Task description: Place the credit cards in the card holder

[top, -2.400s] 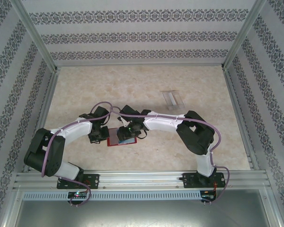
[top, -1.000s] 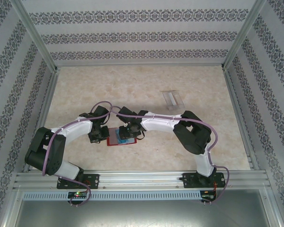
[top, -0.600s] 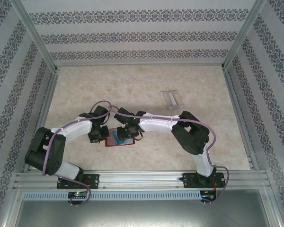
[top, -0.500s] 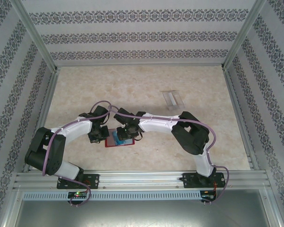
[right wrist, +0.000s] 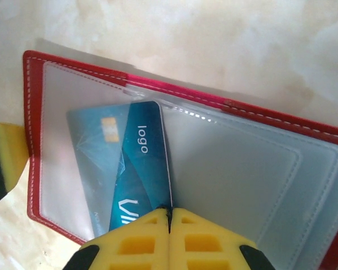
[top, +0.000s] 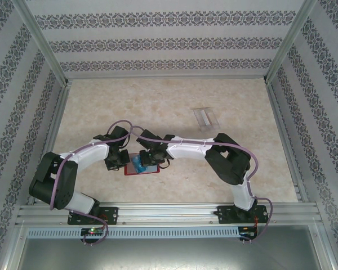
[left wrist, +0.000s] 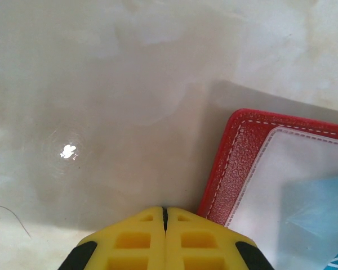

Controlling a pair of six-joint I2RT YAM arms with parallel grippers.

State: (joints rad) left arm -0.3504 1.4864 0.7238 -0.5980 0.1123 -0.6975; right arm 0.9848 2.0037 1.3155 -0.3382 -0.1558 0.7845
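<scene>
The red card holder point(top: 142, 172) lies open on the table between the two arms, its clear pockets facing up point(right wrist: 242, 169). A blue credit card point(right wrist: 139, 169) printed "logo" sits slanted, its left half under the left pocket's film. My right gripper point(right wrist: 170, 214) is shut on that card's near right edge. Beside the holder's left red edge point(left wrist: 231, 163), my left gripper point(left wrist: 165, 210) is shut with nothing between its fingers, low over the table. A clear plastic object with a white strip in it lies on the table further back to the right.
Patterned walls and aluminium posts point(top: 44, 50) box in the marble-look table point(top: 158, 101). Both arms crowd the near middle, with the left gripper point(top: 118, 160) and right gripper point(top: 149, 157) close together over the holder.
My right gripper has closed onto the blue card's edge and shifted slightly left over the holder. The left gripper has stayed shut in place.
</scene>
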